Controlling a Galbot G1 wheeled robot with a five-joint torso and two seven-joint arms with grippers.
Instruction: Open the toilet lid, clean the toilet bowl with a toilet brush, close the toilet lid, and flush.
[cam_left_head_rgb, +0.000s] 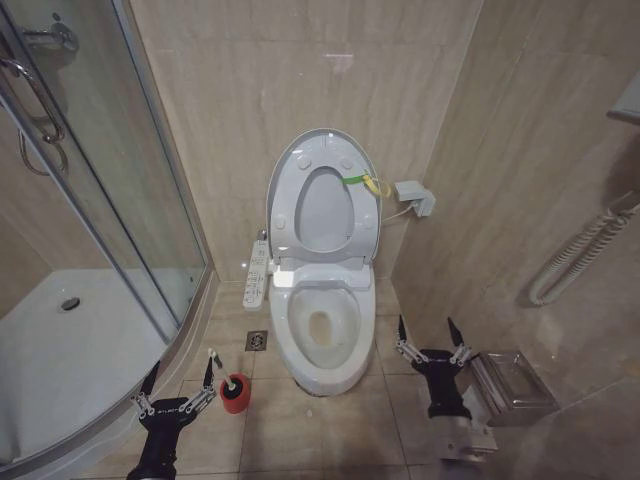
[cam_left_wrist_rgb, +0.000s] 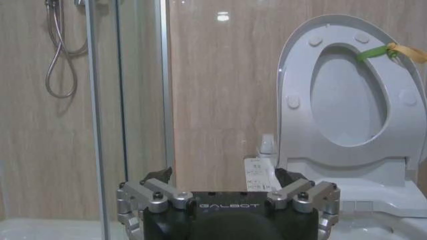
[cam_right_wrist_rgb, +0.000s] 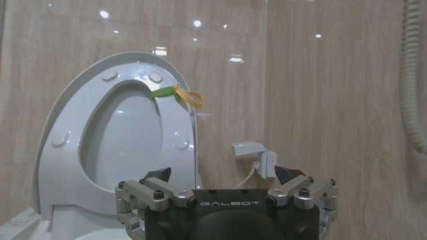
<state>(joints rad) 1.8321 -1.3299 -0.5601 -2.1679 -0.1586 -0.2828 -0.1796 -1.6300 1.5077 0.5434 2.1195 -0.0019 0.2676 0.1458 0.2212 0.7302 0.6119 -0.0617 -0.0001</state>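
Observation:
The toilet lid (cam_left_head_rgb: 322, 205) stands raised against the back wall, with the seat ring (cam_left_head_rgb: 285, 200) up in front of it and a yellow-green loop tag (cam_left_head_rgb: 366, 184) at its edge. Below, the toilet bowl (cam_left_head_rgb: 320, 328) lies open and white. A red holder cup (cam_left_head_rgb: 236, 395) with the dark top of the toilet brush (cam_left_head_rgb: 235, 381) stands on the floor left of the bowl. My left gripper (cam_left_head_rgb: 182, 365) hangs open just left of the cup. Open too, my right gripper (cam_left_head_rgb: 427, 328) hovers right of the bowl. The left wrist view has the lid (cam_left_wrist_rgb: 347, 100) beyond the left gripper (cam_left_wrist_rgb: 223, 175); the right wrist view has the lid (cam_right_wrist_rgb: 120, 125) and right gripper (cam_right_wrist_rgb: 223, 172).
A glass shower enclosure (cam_left_head_rgb: 110, 180) with a white tray (cam_left_head_rgb: 80, 340) takes the left side. The bidet button panel (cam_left_head_rgb: 257, 275) sticks out left of the bowl, above a floor drain (cam_left_head_rgb: 257, 341). A metal box (cam_left_head_rgb: 512, 385) is mounted on the right wall, under a hose (cam_left_head_rgb: 580, 250).

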